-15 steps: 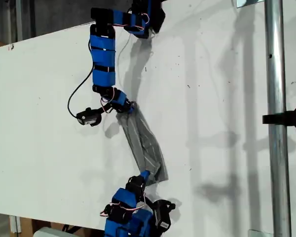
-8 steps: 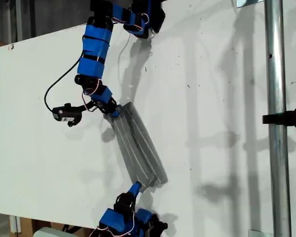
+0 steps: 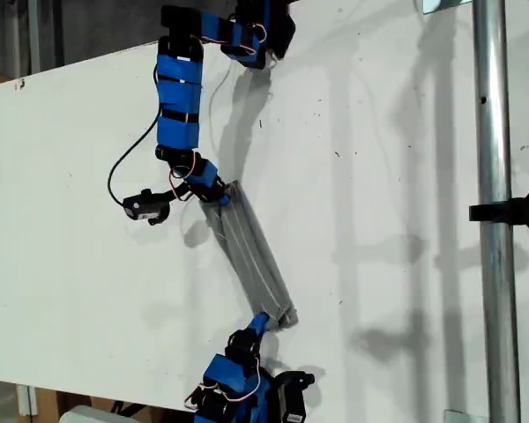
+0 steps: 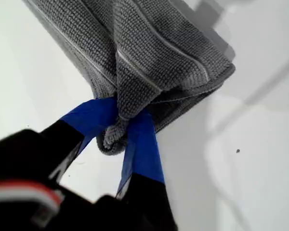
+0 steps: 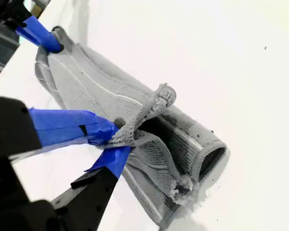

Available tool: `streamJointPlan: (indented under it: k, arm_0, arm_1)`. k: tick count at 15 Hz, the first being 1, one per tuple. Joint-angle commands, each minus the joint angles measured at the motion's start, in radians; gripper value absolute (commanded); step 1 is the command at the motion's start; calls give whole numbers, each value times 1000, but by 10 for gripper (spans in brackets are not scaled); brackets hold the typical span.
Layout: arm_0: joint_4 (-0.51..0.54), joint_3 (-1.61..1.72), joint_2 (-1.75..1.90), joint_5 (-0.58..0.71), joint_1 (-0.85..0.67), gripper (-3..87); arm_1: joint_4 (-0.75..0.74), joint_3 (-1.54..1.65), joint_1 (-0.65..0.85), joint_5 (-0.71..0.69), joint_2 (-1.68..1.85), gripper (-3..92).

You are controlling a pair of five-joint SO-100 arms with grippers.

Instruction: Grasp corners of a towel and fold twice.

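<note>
The gray striped towel [image 3: 251, 251] lies bunched into a narrow strip on the white table [image 3: 397, 159], running diagonally between the two arms. My first gripper [image 3: 260, 321], at the bottom of the exterior view, is shut on a corner [image 4: 114, 134] of the towel [image 4: 149, 43]. My second gripper [image 3: 219, 196], on the arm from the top of the exterior view, is shut on a corner tip [image 5: 156, 103] at the other end. In the second wrist view the towel [image 5: 96, 91] stretches away to my first gripper [image 5: 50, 43], and its near end curls into open folds.
A vertical metal pole [image 3: 492, 264] with a black clamp [image 3: 516, 211] stands at the exterior view's right. The table's edge slants across the exterior view's upper left. The wrist camera [image 3: 145, 208] and its cable hang beside the upper arm.
The upper arm swung back toward the exterior view's right, and the lower gripper shifted up and right. The towel between them drew in from a wider band to a narrow strip.
</note>
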Motion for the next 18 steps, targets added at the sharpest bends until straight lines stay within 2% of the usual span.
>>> streamJointPlan:
  k: [1, 2, 3, 4, 5, 7, 8, 10, 13, 15, 18]
  arm_0:
    - [8, 54, 78, -26, 2, -1]
    - [38, 71, 127, -29, 2, 81]
    - [72, 74, 198, -32, 17, 137]
    - [98, 60, 287, -21, 52, 134]
    - [141, 34, 373, -14, 91, 134]
    - [331, -60, 509, -49, 127, 134]
    - [354, -67, 561, -40, 147, 143]
    - [295, -37, 612, -14, 212, 165]
    - [184, 55, 758, 51, 293, 172]
    - [166, 26, 758, 103, 331, 176]
    - [127, 35, 758, 117, 357, 177]
  arm_1:
    - [-11, -51, 5, 11, -94, -3]
    - [3, -77, 9, 17, -126, 42]
    - [26, -86, 8, 26, -121, 191]
    - [95, -120, 8, 35, -103, 255]
    - [152, -137, 8, 37, -51, 286]
    - [232, -124, 35, 38, 109, 328]
    - [247, -81, 58, 38, 207, 337]
    - [236, 84, 123, 48, 408, 348]
    - [98, 426, 204, 94, 629, 370]
    - [-57, 572, 213, 127, 629, 390]
    - [-302, 588, 152, 187, 416, 392]
